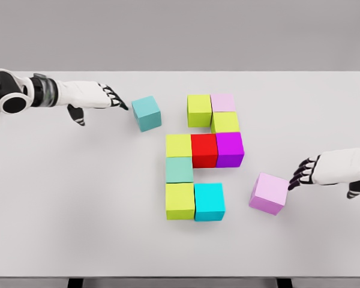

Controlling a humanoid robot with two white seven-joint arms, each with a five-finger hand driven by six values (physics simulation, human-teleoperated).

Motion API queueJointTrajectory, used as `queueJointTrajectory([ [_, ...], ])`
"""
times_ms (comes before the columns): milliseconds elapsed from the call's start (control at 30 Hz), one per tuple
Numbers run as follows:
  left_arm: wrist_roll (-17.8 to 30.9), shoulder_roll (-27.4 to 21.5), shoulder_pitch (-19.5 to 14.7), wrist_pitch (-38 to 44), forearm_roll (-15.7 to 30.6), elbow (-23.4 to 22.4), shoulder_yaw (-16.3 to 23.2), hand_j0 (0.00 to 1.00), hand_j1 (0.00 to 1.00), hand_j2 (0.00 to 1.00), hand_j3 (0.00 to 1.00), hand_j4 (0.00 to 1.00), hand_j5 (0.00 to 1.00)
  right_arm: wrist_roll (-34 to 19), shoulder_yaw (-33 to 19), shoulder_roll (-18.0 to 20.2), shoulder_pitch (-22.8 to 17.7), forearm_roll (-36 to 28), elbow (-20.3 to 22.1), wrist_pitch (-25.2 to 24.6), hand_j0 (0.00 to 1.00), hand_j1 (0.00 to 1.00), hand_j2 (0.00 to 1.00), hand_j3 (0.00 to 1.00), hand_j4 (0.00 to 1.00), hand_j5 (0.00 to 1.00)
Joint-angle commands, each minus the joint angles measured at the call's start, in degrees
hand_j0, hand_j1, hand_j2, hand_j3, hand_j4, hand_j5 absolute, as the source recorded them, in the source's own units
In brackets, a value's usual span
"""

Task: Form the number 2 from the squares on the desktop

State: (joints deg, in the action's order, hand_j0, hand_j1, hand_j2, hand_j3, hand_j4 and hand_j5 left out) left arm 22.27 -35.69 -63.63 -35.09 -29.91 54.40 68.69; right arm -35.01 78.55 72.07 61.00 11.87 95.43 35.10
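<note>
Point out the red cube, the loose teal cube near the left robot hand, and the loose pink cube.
red cube (204,150), head view, top face
teal cube (146,113), head view, top face
pink cube (269,192), head view, top face

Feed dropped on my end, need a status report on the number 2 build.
Left hand open beside loose teal cube. Right hand open, fingertips at loose pink cube. Nine cubes joined, both ends unfinished. Nothing blocking.

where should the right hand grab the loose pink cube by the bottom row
Grip the pink cube across its near and far faces, coming from the right, where the right hand already sits with open fingertips at its right edge. It stands alone on the table, turned slightly, clear of the cyan cube.
</note>
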Motion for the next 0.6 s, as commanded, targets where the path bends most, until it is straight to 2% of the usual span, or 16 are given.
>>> queueJointTrajectory([
  [0,0.0,-2.3,0.0,0.1,0.3,2.5,0.1,1.0,1.0,1.0,1.0,1.0,1.0,0.0,-0.1,-0.6,0.0,0.1,-0.2,-0.1,1.0,1.0,1.0,1.0,1.0,1.0],
  [167,0.0,-5.9,0.5,0.1,0.1,8.6,0.8,1.0,1.0,1.0,1.0,1.0,1.0,0.0,-0.1,-1.3,0.0,0.1,-0.3,-0.1,1.0,1.0,1.0,1.0,1.0,1.0],
  [400,0.0,-5.0,1.1,0.1,-0.4,7.9,0.9,1.0,1.0,1.0,1.0,1.0,1.0,0.0,-0.1,-3.4,0.0,0.0,-2.9,-0.1,1.0,1.0,1.0,1.0,1.0,1.0],
  [567,0.0,-3.3,0.8,0.1,-0.5,5.5,0.7,1.0,1.0,1.0,1.0,1.0,1.0,0.0,-0.1,-4.7,0.0,0.0,-3.9,-0.1,1.0,1.0,1.0,1.0,1.0,1.0],
])
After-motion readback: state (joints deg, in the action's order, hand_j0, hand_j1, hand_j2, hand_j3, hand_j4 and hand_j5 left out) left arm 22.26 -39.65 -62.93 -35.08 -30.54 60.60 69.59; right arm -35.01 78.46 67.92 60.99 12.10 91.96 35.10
